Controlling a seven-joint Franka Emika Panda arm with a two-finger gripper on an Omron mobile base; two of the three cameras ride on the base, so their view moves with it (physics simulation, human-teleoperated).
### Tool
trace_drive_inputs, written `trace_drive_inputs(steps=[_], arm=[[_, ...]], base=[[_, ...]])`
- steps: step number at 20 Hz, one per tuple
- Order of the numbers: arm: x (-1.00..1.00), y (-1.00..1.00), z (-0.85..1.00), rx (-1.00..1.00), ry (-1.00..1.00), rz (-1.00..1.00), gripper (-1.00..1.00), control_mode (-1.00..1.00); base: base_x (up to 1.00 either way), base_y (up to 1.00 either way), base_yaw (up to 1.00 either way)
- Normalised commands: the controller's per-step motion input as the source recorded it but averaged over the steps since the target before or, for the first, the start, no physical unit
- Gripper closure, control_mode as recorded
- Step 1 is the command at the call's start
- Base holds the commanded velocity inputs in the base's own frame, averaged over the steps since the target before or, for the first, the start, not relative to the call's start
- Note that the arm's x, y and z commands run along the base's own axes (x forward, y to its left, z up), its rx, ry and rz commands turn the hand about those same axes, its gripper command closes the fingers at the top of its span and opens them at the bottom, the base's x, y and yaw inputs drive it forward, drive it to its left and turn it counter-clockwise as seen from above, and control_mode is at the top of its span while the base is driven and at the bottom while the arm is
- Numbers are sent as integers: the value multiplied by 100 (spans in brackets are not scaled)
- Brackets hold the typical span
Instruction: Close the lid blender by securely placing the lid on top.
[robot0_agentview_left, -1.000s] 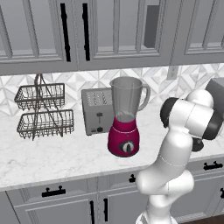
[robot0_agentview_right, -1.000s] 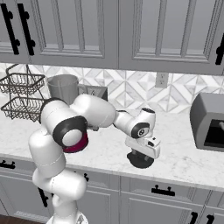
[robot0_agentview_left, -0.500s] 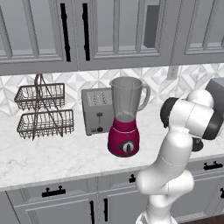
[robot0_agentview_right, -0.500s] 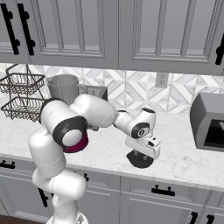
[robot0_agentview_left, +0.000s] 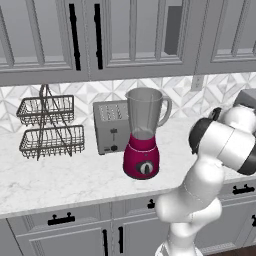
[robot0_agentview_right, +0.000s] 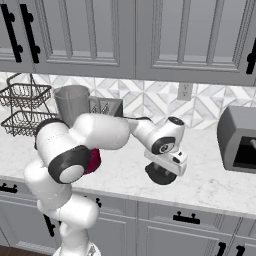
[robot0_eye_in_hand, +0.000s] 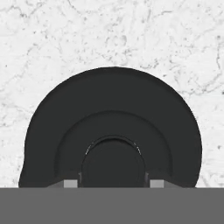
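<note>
Lifted slightly off the marble counter (robot0_agentview_right: 210, 185) well right of the open-topped blender (robot0_agentview_left: 144, 134), the lid (robot0_eye_in_hand: 111, 131) sits directly under the hand (robot0_agentview_right: 161, 172), which grips it by the knob.

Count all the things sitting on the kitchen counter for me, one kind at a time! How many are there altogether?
Blender: 1
Toaster: 1
Wire basket rack: 1
Grey appliance at the right end: 1
Total: 4
</note>
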Motion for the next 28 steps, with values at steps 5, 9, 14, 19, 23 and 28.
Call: trace_drive_inputs(steps=[5, 9, 14, 19, 23, 28], arm=[[-32, 8, 100, 0, -33, -1, 100, -100], [-29, 35, 100, -1, -36, -1, 100, -100], [-24, 59, 100, -7, -33, 0, 100, -100], [-19, 61, 100, -13, -24, 0, 100, -100], [-16, 50, 100, -14, -5, 0, 100, -100], [-2, 55, 100, -12, 0, 0, 100, -100]], base=[[0, 0, 0], [0, 0, 0], [0, 0, 0], [0, 0, 0], [0, 0, 0], [0, 0, 0]])
